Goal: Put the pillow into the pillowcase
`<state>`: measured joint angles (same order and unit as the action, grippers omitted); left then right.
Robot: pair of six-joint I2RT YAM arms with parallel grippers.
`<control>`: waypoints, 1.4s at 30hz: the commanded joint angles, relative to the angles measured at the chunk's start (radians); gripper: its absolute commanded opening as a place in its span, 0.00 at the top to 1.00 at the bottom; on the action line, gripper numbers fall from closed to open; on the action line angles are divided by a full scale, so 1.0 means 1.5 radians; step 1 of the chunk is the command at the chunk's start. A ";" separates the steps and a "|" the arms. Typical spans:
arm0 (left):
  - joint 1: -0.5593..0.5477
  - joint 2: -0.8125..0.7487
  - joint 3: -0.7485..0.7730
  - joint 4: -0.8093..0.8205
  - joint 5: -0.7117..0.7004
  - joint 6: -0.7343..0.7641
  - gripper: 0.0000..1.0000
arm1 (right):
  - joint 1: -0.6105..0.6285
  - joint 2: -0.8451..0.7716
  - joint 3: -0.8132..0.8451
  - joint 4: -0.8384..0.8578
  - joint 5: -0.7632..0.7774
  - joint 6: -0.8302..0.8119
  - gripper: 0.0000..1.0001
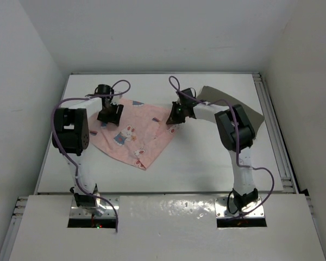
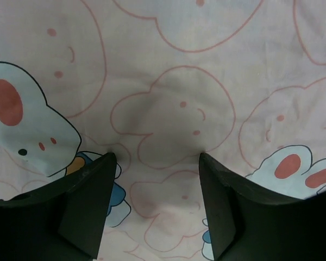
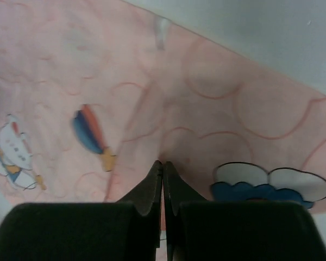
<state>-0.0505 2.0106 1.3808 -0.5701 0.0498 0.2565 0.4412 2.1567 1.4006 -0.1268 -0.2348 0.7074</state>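
One pillow (image 1: 254, 113), olive-grey, lies at the far right of the white table (image 1: 206, 163), largely hidden behind the right arm; only its far edge and a right-hand strip show. One pillowcase (image 1: 131, 132), pale pink with rabbit prints, lies flat left of centre, apart from the pillow, its near corner pointing toward the arm bases.

Two arms reach over the cloth. The left gripper (image 1: 109, 115) stands on the pillowcase's far left part, and its wrist view shows the jaws spread, both fingertips (image 2: 106, 163) down on the printed fabric (image 2: 168, 109). The right gripper (image 1: 176, 116) sits at the cloth's far right edge; in its wrist view (image 3: 163, 166) the jaws are pressed together at the pillowcase (image 3: 98, 70), a crease running to their tips. Whether fabric is caught between them cannot be made out.
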 commanded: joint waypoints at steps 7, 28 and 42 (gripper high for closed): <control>0.105 -0.069 -0.055 0.040 -0.099 -0.028 0.40 | 0.052 0.097 0.195 -0.011 -0.023 0.033 1.00; -0.228 -0.011 0.141 -0.071 0.006 0.000 0.32 | 0.014 -0.075 -0.006 -0.024 0.055 0.002 0.30; -0.263 0.039 0.114 -0.026 -0.110 -0.012 0.61 | -0.002 -0.001 0.008 0.057 0.018 0.143 0.28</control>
<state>-0.4267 2.0762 1.5642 -0.6449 -0.0647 0.2382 0.4290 2.1365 1.3792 -0.0933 -0.2100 0.8669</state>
